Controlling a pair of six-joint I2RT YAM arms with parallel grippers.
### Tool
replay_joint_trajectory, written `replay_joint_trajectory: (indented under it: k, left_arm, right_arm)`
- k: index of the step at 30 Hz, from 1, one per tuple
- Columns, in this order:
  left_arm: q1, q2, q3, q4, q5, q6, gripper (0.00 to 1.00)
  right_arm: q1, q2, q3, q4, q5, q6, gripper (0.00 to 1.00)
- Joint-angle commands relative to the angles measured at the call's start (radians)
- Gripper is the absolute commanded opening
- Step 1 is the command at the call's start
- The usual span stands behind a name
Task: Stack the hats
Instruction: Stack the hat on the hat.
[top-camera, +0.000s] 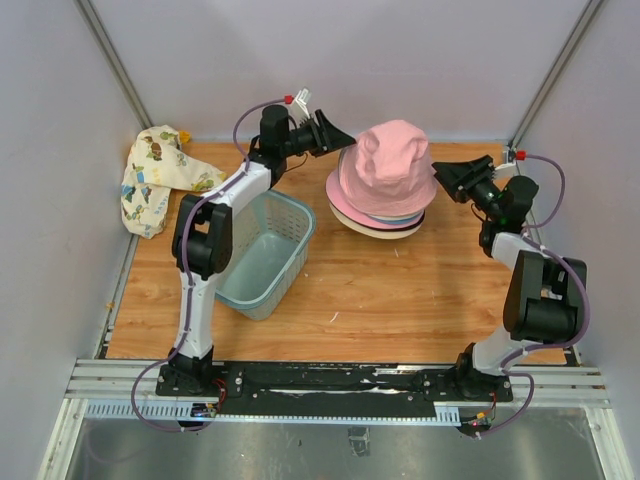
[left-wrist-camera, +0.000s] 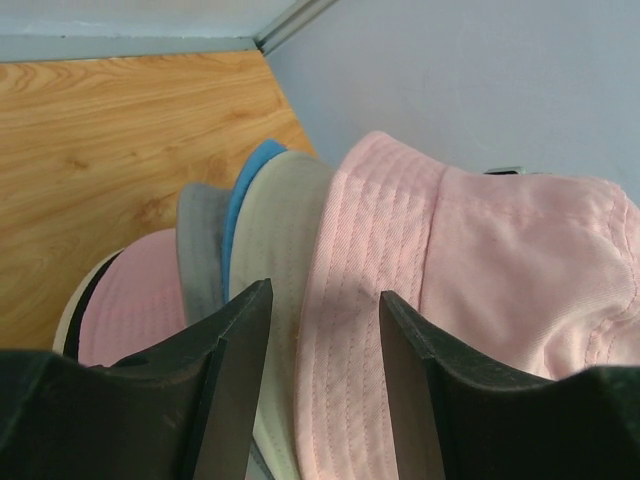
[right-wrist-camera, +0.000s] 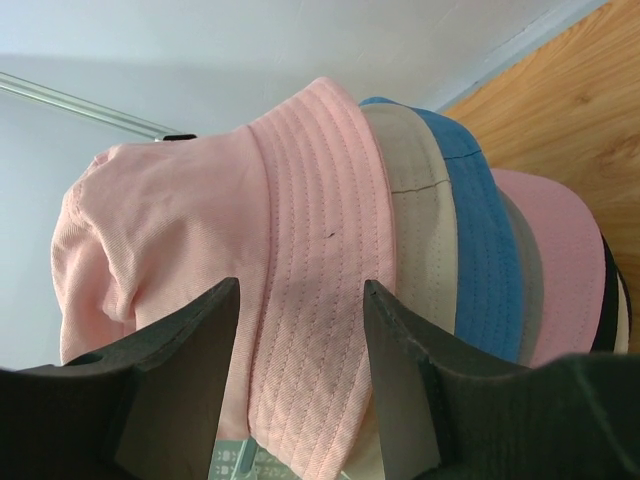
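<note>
Left pincer (left-wrist-camera: 325, 290) and right pincer (right-wrist-camera: 300, 284) agape at the hats (top-camera: 385, 170)

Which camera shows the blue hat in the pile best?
The right wrist view. There the blue hat is a wide band between the beige hat and the grey hat. The left wrist view shows only a thin blue edge, and the top view just a pale sliver under the pink hat.

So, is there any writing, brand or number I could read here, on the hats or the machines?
No text can be read anywhere.
Pink fabric bucket hat, the top one: no label shows.
Cream cloth with cartoon prints: pictures only, no words.
Pale patch at the bottom of the right wrist view: small marks, too blurred to read.
</note>
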Motion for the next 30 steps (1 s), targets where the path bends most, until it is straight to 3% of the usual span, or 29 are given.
replay_joint_trajectory:
  k: [1, 8, 13, 22, 30]
  left_arm:
    - [-0.016, 0.035, 0.067, -0.022, 0.037, 0.034, 0.51]
    - [-0.025, 0.059, 0.087, -0.049, 0.054, 0.051, 0.44]
    - [-0.025, 0.053, 0.074, -0.050, 0.063, 0.061, 0.02]
    - [-0.025, 0.024, 0.019, -0.046, 0.047, 0.069, 0.00]
    - [-0.029, 0.024, 0.004, -0.055, 0.044, 0.072, 0.00]
  right_arm:
    - [0.018, 0.023, -0.010, 0.080, -0.032, 0.029, 0.54]
    - [0.020, 0.037, -0.028, 0.111, -0.036, 0.044, 0.53]
    - [0.002, 0.007, -0.052, 0.107, -0.019, 0.038, 0.53]
    - [-0.026, -0.027, -0.089, 0.090, -0.009, 0.023, 0.54]
    - [0.001, 0.029, -0.063, 0.182, -0.017, 0.092, 0.52]
